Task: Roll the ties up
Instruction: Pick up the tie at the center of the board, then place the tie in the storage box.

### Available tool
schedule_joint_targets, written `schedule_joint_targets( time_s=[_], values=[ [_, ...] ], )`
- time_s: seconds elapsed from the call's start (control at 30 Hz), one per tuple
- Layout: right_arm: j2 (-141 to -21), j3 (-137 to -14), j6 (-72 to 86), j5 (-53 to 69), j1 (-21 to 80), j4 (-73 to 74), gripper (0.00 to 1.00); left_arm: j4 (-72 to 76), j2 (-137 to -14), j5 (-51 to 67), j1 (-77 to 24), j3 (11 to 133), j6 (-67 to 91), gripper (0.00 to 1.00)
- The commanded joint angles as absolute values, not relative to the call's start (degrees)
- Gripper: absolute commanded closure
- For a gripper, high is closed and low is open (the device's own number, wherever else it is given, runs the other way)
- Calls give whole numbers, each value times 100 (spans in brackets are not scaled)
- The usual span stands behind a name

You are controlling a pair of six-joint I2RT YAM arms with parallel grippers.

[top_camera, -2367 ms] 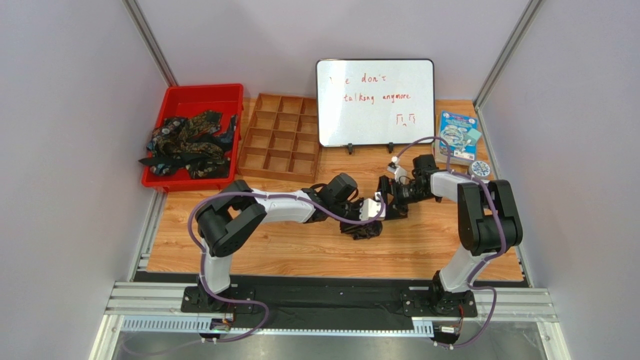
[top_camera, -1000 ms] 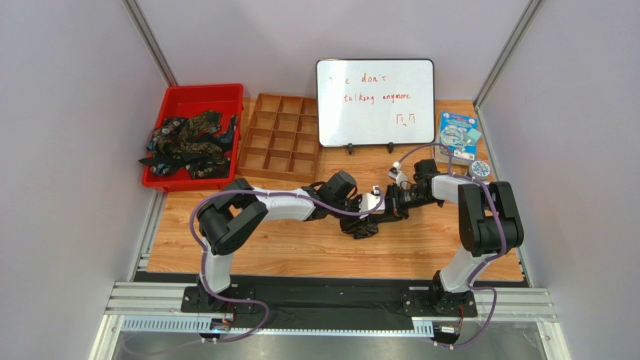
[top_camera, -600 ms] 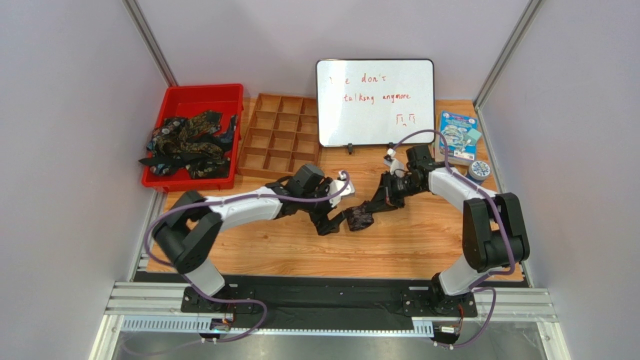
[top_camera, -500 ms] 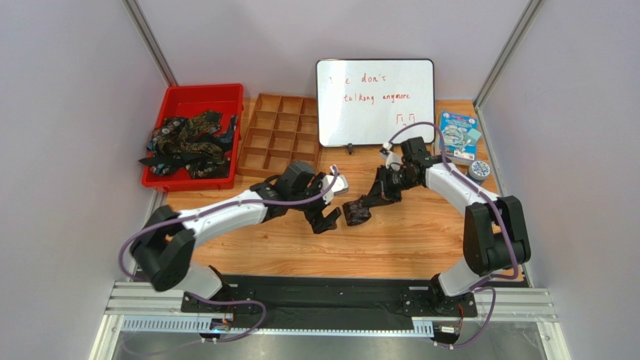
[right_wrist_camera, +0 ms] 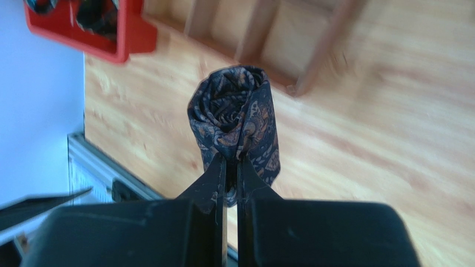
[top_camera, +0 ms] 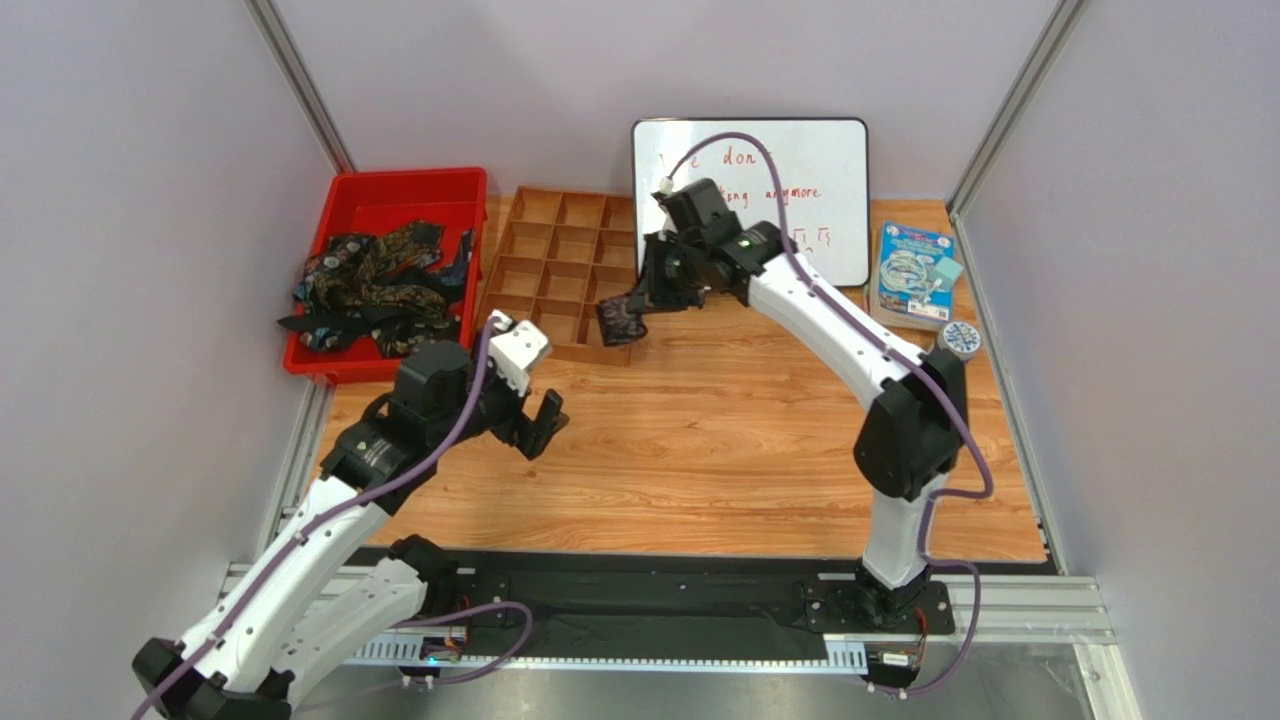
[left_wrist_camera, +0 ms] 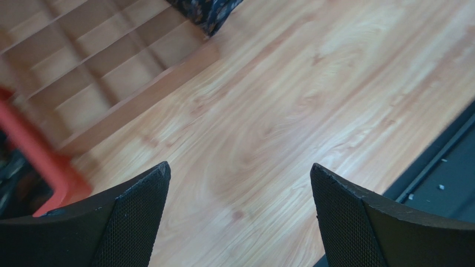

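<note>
Wood-grain table (top_camera: 721, 450), one. At 8 o'clock, one left gripper (top_camera: 537, 423): black mesh-textured fingers (left_wrist_camera: 139, 217) spread apart, empty. One right gripper (right_wrist_camera: 231, 167): clamped on one rolled tie (right_wrist_camera: 234, 117), a paisley-print spiral cylinder, by the 5 o'clock corner of one gridded wooden tray (top_camera: 556, 255). At 10 o'clock, one red plastic bin (top_camera: 394, 188): tangled ties (top_camera: 376, 285), number unclear.

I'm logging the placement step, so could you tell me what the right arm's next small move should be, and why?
Probably ease the rolled tie down into a near-right compartment of the wooden organizer: the right gripper is shut on it, and it hangs over that corner, not yet inside.
</note>
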State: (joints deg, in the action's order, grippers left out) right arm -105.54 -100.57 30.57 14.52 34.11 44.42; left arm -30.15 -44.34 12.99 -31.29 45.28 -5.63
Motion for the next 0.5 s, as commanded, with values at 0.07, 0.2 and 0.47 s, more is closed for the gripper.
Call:
schedule_joint_targets(
  time_s=[0.07,0.2,0.47],
  values=[
    [-11609,-11626,3445,9,3788,4526,100,-3700,-4394,124,-2304,4930,-27,1],
    [-12128,-12128,3550,-167,3797,4570,100,-3841,-4500,53,-1811,5054,211,1],
    [-12823,-12270,3717,-88,3814,4597,100,-3823,-4228,36,-1767,4966,97,0]
  ],
)
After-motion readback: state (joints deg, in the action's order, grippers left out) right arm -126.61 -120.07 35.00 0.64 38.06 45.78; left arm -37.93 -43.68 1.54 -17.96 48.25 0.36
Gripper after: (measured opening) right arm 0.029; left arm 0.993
